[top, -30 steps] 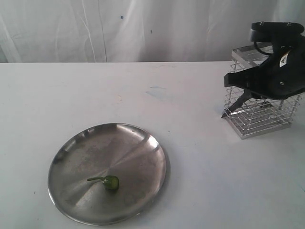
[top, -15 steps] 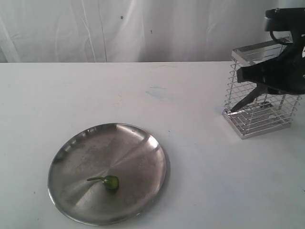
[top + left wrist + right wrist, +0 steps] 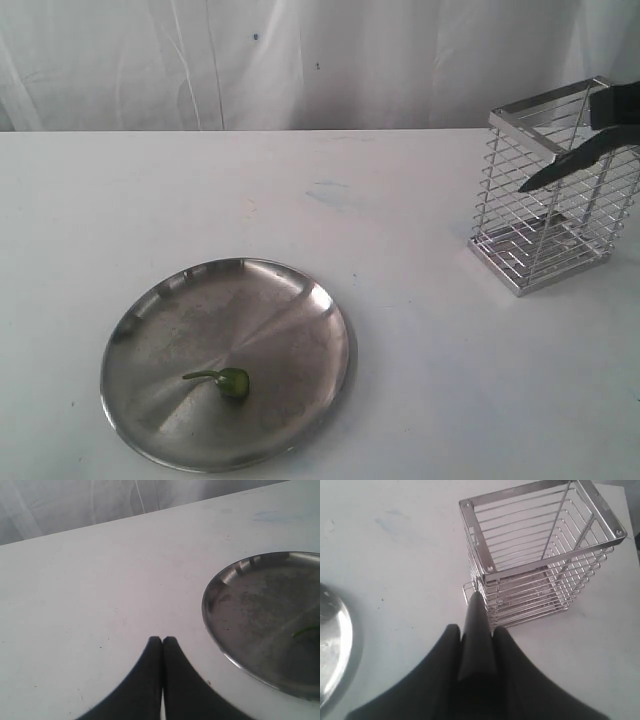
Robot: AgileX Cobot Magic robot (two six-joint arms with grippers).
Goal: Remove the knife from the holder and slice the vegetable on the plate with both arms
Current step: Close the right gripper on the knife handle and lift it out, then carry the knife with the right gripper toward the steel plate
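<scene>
The plate [image 3: 262, 308] lies at the front left of the white table, with the green chili vegetable [image 3: 227, 381] on its near part. At the right stands the wire holder [image 3: 541, 243]. The dark knife [image 3: 562, 168] hangs outside it, level with its upper half, tip pointing left and down. My right gripper [image 3: 476, 628] is shut on the knife [image 3: 478, 614], whose blade juts out between the fingers above the holder [image 3: 485, 556]. In the exterior view that arm is almost wholly past the right edge. My left gripper [image 3: 162, 639] is shut and holds nothing, low over the table beside the plate [image 3: 235, 595].
A white curtain hangs behind the table's far edge. A faint bluish stain [image 3: 330, 192] marks the tabletop between plate and holder. The plate's rim [image 3: 335, 645] shows at the edge of the right wrist view. The chili's stem [image 3: 304, 631] peeks into the left wrist view.
The right gripper has risen and pulled away to the right with the knife, drawing the blade clear of the holder. The arm has nearly left the exterior view. Plate and chili stayed put.
</scene>
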